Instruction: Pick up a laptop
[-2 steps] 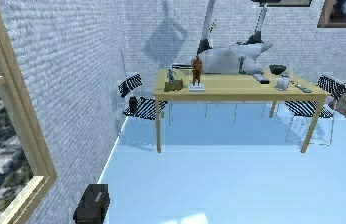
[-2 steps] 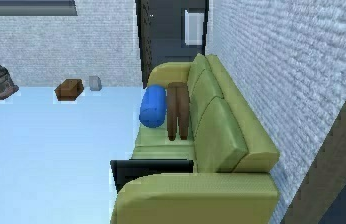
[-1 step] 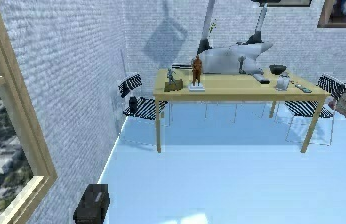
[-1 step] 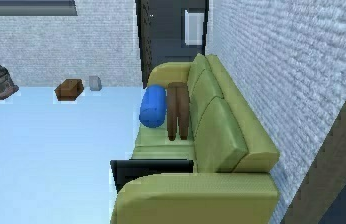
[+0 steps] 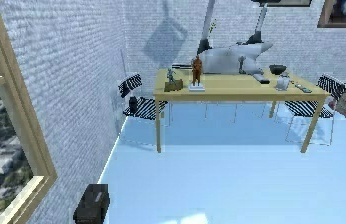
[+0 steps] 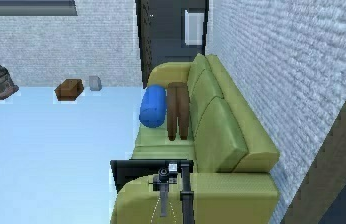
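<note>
The gripper [image 6: 164, 186] showed at the arm side view's 6 o'clock, against the olive sofa [image 6: 216, 130]; its grip could not be told; a dark laptop-like panel [image 6: 117, 170] stood at its 9 o'clock.

Statuette [image 5: 196, 71] on table [image 5: 243, 89], blue cushion [image 6: 153, 106] on sofa [image 6: 228, 140]

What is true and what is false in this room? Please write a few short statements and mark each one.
1. A small figurine stands on the wooden table. True.
2. The sofa is red. False: it is green.
3. A blue cushion lies on the sofa. True.
4. The black box stands on the table. False: it stands on the floor, near the wall.
</note>
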You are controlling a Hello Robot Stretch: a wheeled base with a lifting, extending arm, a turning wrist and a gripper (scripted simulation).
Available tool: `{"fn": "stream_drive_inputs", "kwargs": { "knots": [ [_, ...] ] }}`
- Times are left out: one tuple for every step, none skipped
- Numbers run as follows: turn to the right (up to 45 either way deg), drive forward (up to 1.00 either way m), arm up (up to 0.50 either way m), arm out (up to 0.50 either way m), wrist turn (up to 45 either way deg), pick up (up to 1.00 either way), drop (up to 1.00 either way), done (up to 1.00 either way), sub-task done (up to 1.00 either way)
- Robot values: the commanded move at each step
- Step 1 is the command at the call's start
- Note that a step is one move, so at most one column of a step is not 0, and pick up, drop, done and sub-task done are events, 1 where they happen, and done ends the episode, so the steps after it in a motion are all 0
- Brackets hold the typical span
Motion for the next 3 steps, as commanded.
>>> {"fn": "stream_drive_inputs", "kwargs": {
  "knots": [
    [0.0, 0.0, 0.0, 0.0, 45.0, 0.0, 0.0, 0.0, 0.0],
    [0.0, 0.0, 0.0, 0.0, 45.0, 0.0, 0.0, 0.0, 0.0],
    [0.0, 0.0, 0.0, 0.0, 45.0, 0.0, 0.0, 0.0, 0.0]
  ]
}}
